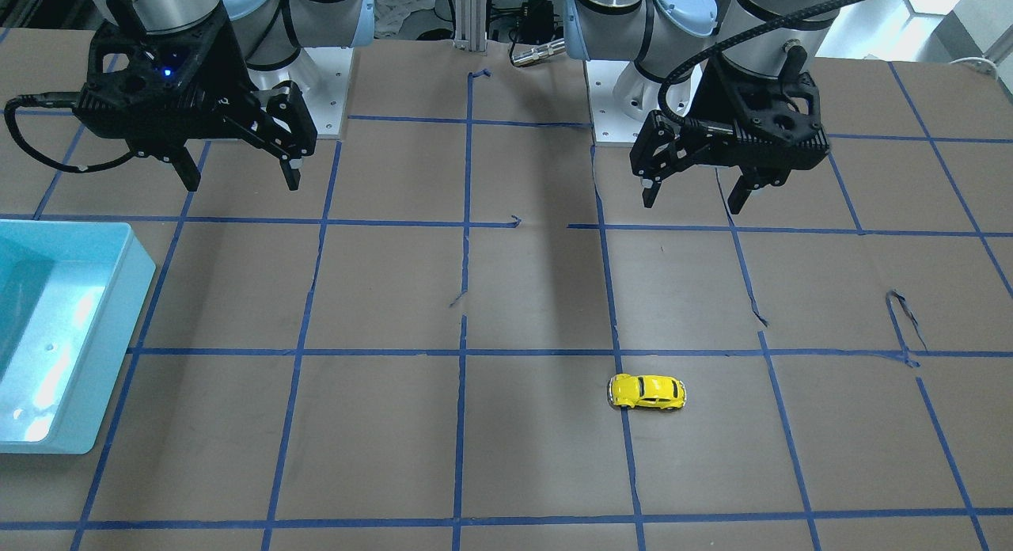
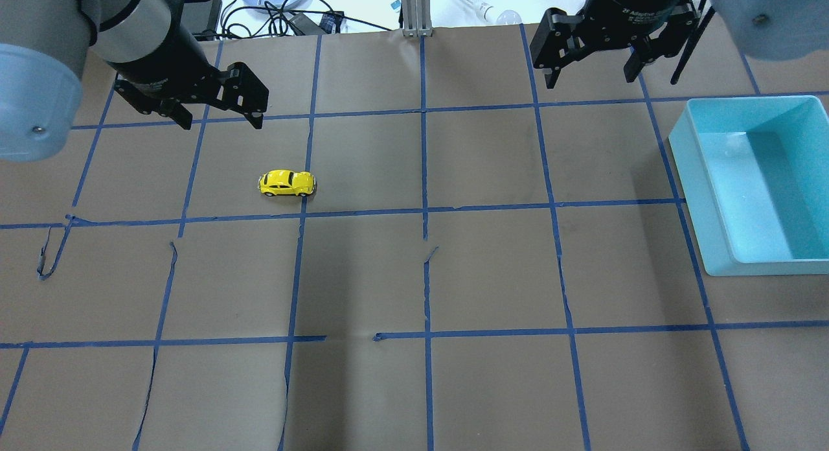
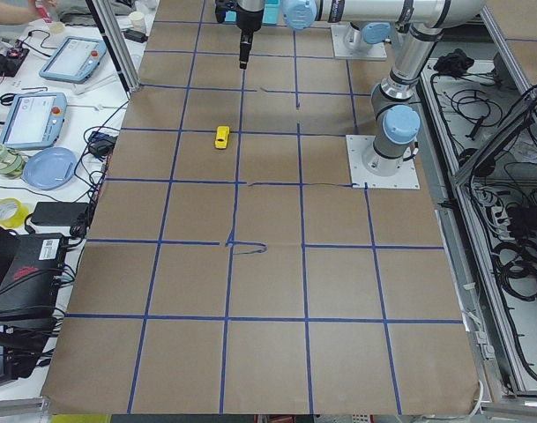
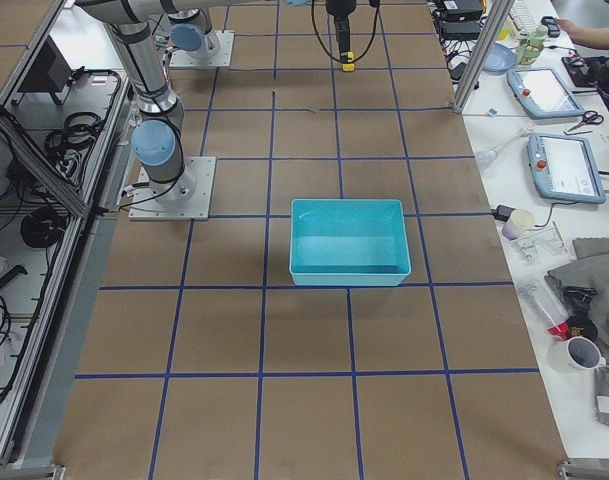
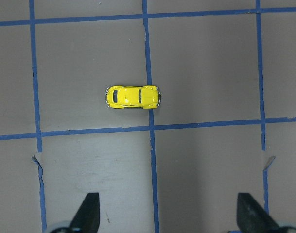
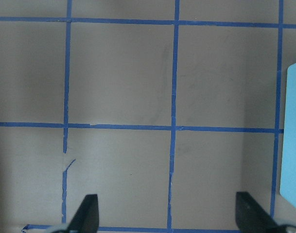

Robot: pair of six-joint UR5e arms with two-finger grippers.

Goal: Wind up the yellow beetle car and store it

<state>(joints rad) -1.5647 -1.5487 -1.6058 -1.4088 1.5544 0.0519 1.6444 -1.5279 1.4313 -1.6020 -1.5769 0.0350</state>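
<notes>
Closest to us, at the bottom edge of the left wrist view, two dark fingertips (image 5: 89,211) of the left gripper (image 5: 168,213) stand far apart with nothing between them. Beyond them in that view we see the yellow beetle car (image 5: 133,97), a small glossy toy with dark windows. It rests on its wheels on the table (image 2: 486,269), which is covered in brown paper. One end of the car lies over a strip of the blue tape (image 5: 148,58) that marks the paper into squares. In the overhead view the car lies with its length running left to right, on the robot's left half of the table. The left gripper hangs in the air above the paper, apart from the car. Across the table, the right gripper (image 2: 592,78) also hangs raised, its fingers spread wide and holding nothing. Its wrist camera looks down on bare paper and tape. An open light-teal bin (image 2: 745,100) sits on the robot's right side of the table, near the right gripper and well apart from the car. A sliver of the bin's pale edge shows at the right border of the right wrist view.
</notes>
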